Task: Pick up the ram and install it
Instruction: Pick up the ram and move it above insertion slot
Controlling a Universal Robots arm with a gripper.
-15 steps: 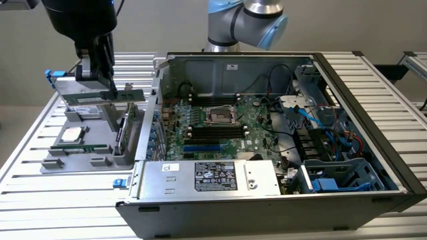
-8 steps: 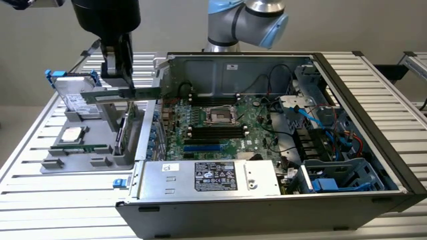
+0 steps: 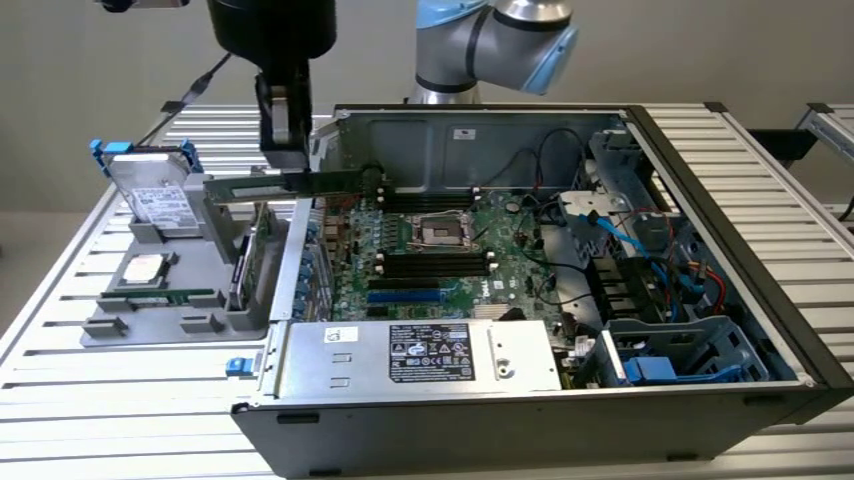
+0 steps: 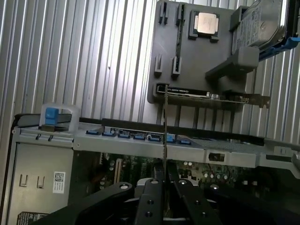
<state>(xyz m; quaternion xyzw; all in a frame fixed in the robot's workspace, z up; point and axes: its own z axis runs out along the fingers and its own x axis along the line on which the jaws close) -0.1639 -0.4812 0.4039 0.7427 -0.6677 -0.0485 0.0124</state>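
Observation:
The ram, a narrow dark-green stick, hangs level in the air over the open computer case's wall on the exterior view's left. My black gripper comes down from above and is shut on the stick's upper edge. In the wrist view the ram appears edge-on as a thin line running out from between my fingers, with my gripper closed around it. Below lies the motherboard with long black slots beside the processor socket.
A grey holder tray stands outside the case at the exterior view's left, carrying a hard drive, a processor chip and an upright card. A silver power supply fills the case front. Cables and drive cages crowd the right side.

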